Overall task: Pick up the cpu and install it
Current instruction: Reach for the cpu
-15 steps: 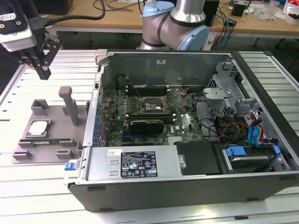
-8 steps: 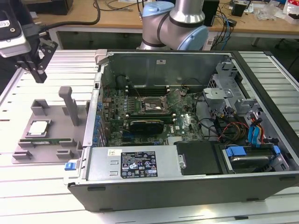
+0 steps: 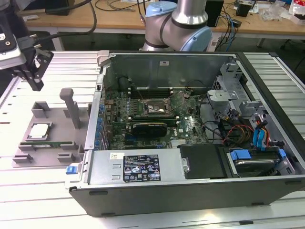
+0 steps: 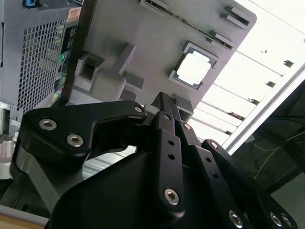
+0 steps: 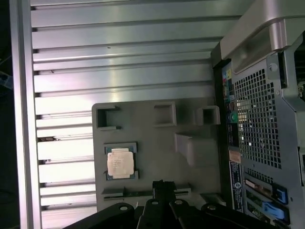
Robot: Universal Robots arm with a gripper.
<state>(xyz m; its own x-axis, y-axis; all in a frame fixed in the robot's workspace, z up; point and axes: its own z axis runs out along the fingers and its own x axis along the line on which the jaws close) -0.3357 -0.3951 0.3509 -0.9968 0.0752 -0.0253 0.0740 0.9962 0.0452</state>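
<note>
The black end effector (image 3: 37, 85), clenched on nothing above the ribbed aluminium desk (image 3: 38, 200), should centre squarely over the shiny silver square cpu (image 3: 39, 130) in its grey plastic holder tray (image 3: 57, 117), gripping only the edges.

Black gripper (image 4: 163, 100) close in the foreground, fingers pressed together, nothing between them. Beyond its tip lies a grey fixture tray (image 4: 143, 43). The cpu (image 4: 193, 69) sits in a square recess of the tray, clear of the gripper. A perforated computer case (image 4: 38, 62) stands just beside the tray, and a slatted metal table (image 4: 248, 95) lies underneath.
</note>
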